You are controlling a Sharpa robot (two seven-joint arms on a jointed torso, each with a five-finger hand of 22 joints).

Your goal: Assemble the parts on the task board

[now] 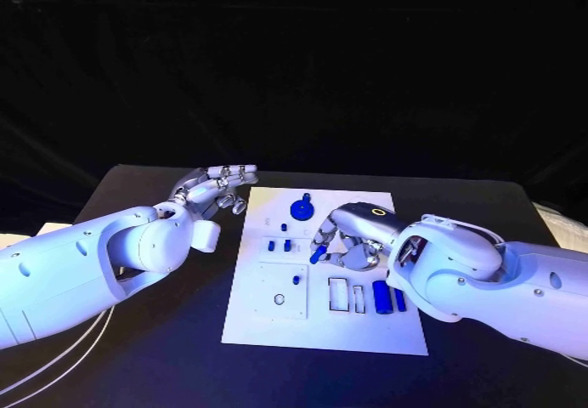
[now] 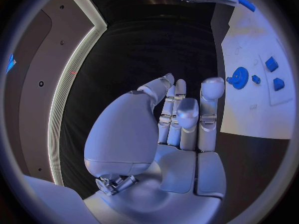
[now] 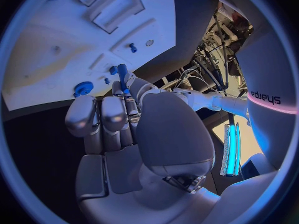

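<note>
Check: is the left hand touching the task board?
Apart. In the head view the left hand hovers beside the task board, with black table between its fingertips and the board's edge.

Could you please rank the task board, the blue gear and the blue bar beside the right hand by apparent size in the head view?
1. task board, by far the largest.
2. blue bar, long and upright by the right hand.
3. blue gear, slightly smaller; it lies farther from the camera, so this ranking is unsure.

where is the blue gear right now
In the head view the round blue gear sits at the far end of the white task board, just beyond the right hand and to the right of the raised left hand.
</note>
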